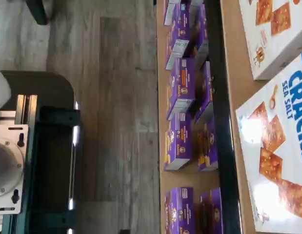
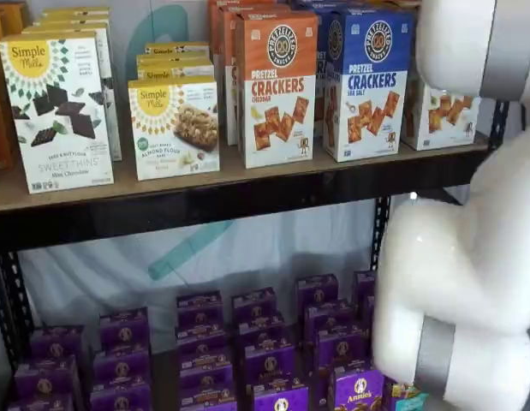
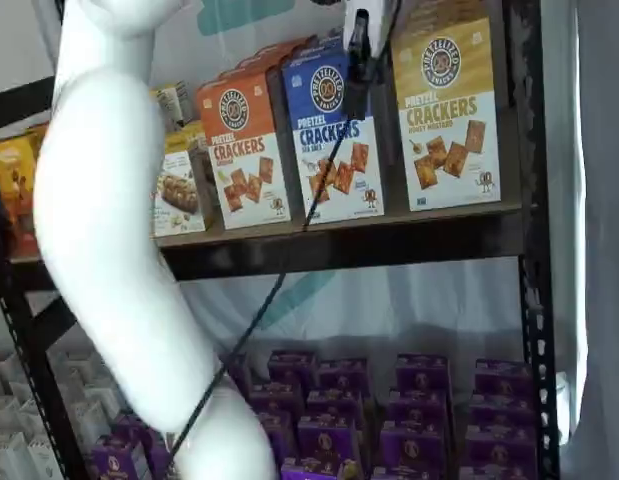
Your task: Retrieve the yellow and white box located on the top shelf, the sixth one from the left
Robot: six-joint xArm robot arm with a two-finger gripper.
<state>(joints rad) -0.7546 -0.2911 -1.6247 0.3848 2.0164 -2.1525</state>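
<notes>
Gripper fingers are hanging at the top edge of a shelf view, spread wide and holding nothing (judging partly), while the yellow box is standing upright on the top shelf, just to their right.

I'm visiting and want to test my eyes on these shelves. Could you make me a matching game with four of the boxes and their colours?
Things:
1. Honey mustard pretzel crackers
2. Sea salt pretzel crackers
3. Cheddar pretzel crackers
4. Annie's boxes on the lower level

Colours:
A. purple
B. orange top
C. mustard-yellow top
D. blue top

Pairs: 1-C, 2-D, 3-B, 4-A
</notes>
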